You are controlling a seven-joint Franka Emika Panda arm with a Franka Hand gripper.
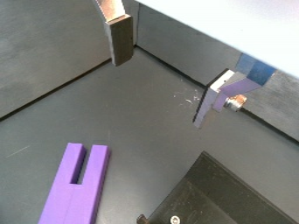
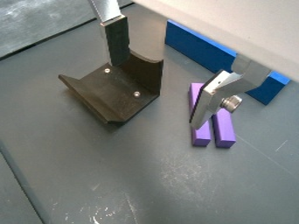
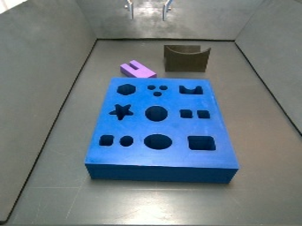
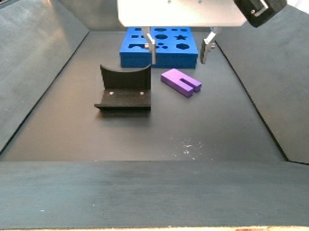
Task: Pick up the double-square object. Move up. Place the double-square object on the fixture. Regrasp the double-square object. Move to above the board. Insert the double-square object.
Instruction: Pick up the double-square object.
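The lilac double-square object (image 3: pixel 138 68) lies flat on the dark floor near the fixture and the blue board, as a side view (image 4: pixel 182 81) and both wrist views (image 1: pixel 76 184) (image 2: pixel 216 122) show. The dark fixture (image 3: pixel 185 58) (image 4: pixel 123 90) (image 2: pixel 111 92) stands beside it; a wrist view shows only its edge (image 1: pixel 233 192). The blue board (image 3: pixel 160 124) (image 4: pixel 157 45) (image 2: pixel 222 57) has many cut-out holes. My gripper (image 4: pixel 175 50) (image 3: pixel 147 11) (image 1: pixel 159 92) (image 2: pixel 158 87) hangs open and empty above the floor, over the gap between the fixture and the object. It touches nothing.
Dark walls (image 3: pixel 71 97) enclose the floor on all sides. A patch of small white scuffs (image 4: pixel 187 144) marks the floor in front of the lilac object.
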